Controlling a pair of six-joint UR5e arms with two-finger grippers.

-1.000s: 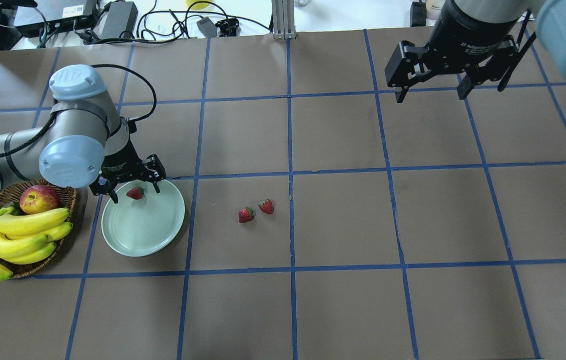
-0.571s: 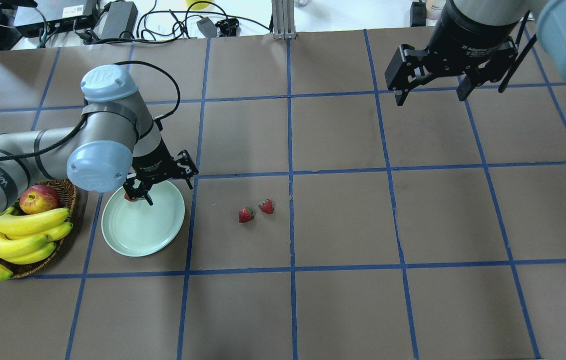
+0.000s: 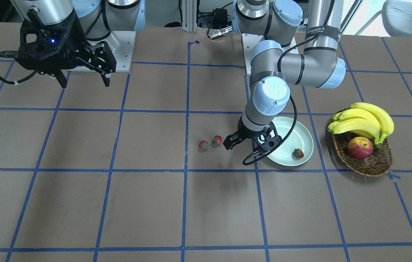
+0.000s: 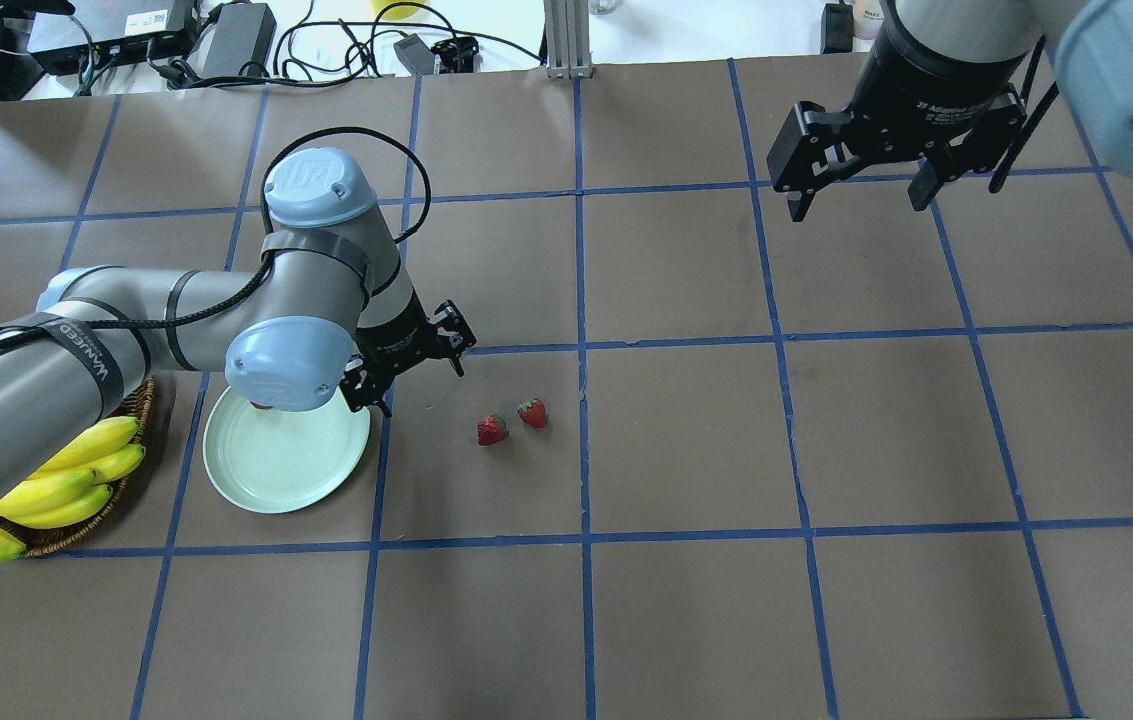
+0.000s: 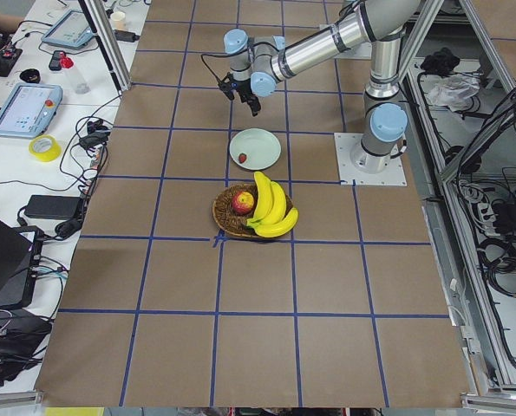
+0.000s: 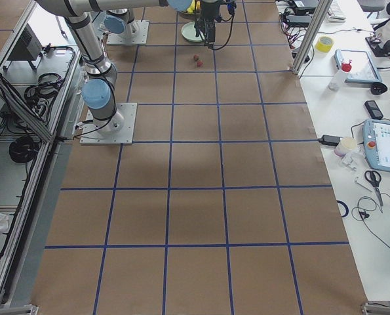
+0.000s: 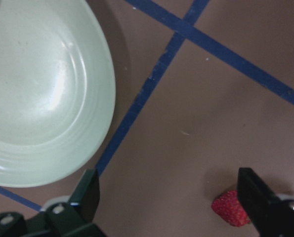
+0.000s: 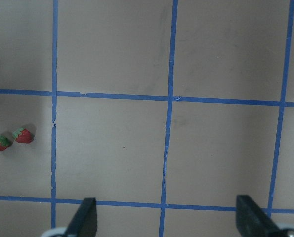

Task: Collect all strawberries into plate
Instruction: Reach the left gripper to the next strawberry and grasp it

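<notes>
Two strawberries [image 4: 493, 430] [image 4: 532, 412] lie side by side on the brown table, right of the pale mint plate [image 4: 286, 480]. A third strawberry [image 3: 298, 153] rests inside the plate [image 3: 295, 129] near its rim; in the overhead view the left arm mostly hides it. My left gripper [image 4: 423, 388] hovers open and empty between the plate's rim and the two loose berries. Its wrist view shows the plate [image 7: 38, 98] at the left and one strawberry [image 7: 231, 209] by the right finger. My right gripper [image 4: 861, 200] hangs open and empty, high over the far right.
A wicker basket [image 3: 367, 166] with bananas [image 3: 366, 120] and an apple [image 3: 359, 148] stands just beyond the plate, on the robot's left. Cables and power bricks [image 4: 226, 40] lie past the table's far edge.
My left gripper has swung right, from over the plate's far rim to just past its right rim, nearer the two loose strawberries. One strawberry stays in the plate. The right gripper barely moved.
</notes>
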